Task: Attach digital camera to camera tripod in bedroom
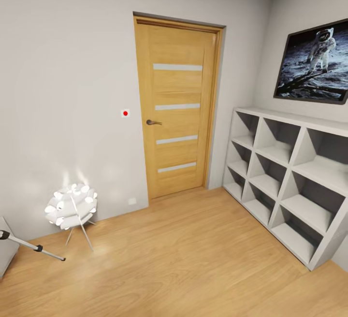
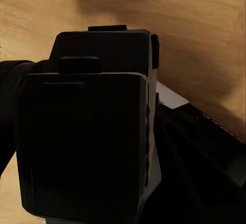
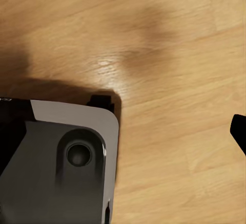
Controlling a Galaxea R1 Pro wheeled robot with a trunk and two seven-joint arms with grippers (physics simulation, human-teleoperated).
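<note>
A bedroom corner with a light wood floor [image 1: 193,259]. A closed wooden door [image 1: 178,106] stands at 12 o'clock in the pale grey wall. A white cubby shelf [image 1: 290,181] lines the wall at 3 o'clock, an astronaut picture [image 1: 314,60] above it. At 9 o'clock a white clustered-shade lamp [image 1: 71,205] glows on thin legs. One silver leg of the camera tripod [image 1: 34,247] enters at 8 o'clock. In the left wrist view the black digital camera [image 2: 87,137] sits close against the lens above the floor; whether the left gripper clasps it cannot be told. The right gripper's state cannot be told either; a grey robot part [image 3: 61,162] shows there.
</note>
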